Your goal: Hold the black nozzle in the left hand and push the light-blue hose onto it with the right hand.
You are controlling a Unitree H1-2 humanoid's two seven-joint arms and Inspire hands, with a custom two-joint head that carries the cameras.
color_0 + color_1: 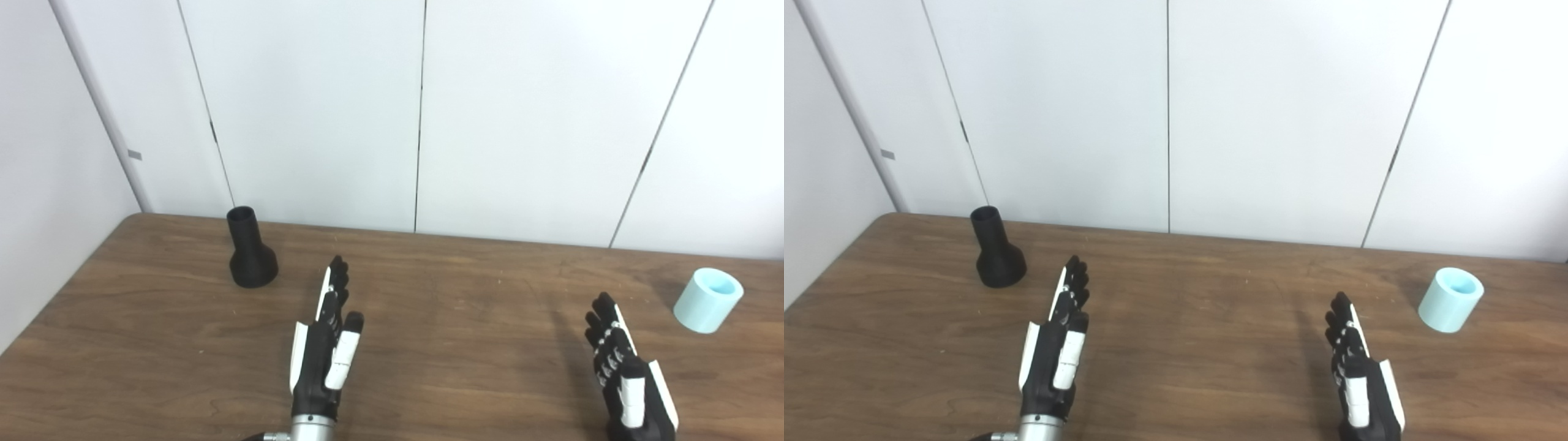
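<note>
Left eye view has both my hands up over the table (429, 343), so starting there. My left hand (324, 352) is stretched out flat, fingers (335, 283) straight and pointing toward the back wall, thumb sitting a bit off to the side, nothing in it. My right hand (621, 367) is the same deal: fingers (603, 321) extended, slightly spread, palm turned inward, holding nothing at all. Neither hand touches anything; both hang well above the wood, and the heels of the palms don't rest on it.

Going outward, using the left hand as my reference: the black nozzle (250, 251) stands upright beyond it and off to its left, near the back edge of the table, wide flared base down and narrow open neck up. It's close to my fingertips but clearly apart from them.

The light-blue hose (709, 300), really a short stubby tube piece, is way over on the other side from the left hand, past my right hand and off to its right. It's standing upright, open end facing up.

Behind it all are plain white wall panels (306, 110).
</note>
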